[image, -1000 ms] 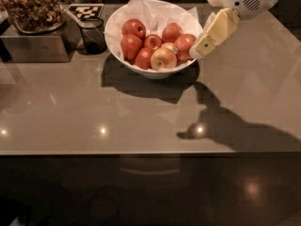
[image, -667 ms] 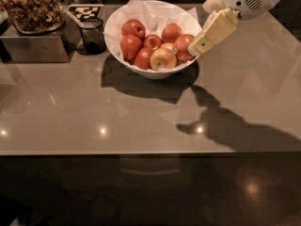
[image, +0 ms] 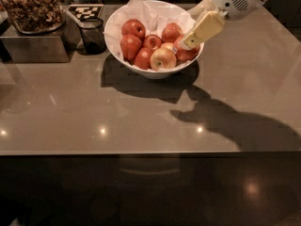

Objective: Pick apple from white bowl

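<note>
Reach step: gripper (image: 185,43) hangs over right side of the white bowl (image: 149,71). Its tip is at or just above the deep-red apple (image: 190,55) by the right rim, next to the yellow-pink apple (image: 162,59). Gripper is partly open, not pinching. Apple not lifted yet, sits w/ the others on paper (image: 141,8). Next, prob.: settle around it, close, lift straight up w/o nudging neighbours.

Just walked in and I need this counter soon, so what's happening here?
A robot arm is set on picking an apple from the white bowl. Its gripper reaches in over the bowl's right rim, its tip right by the red apples on that side. No apple is lifted out yet; all lie in the bowl.
</note>
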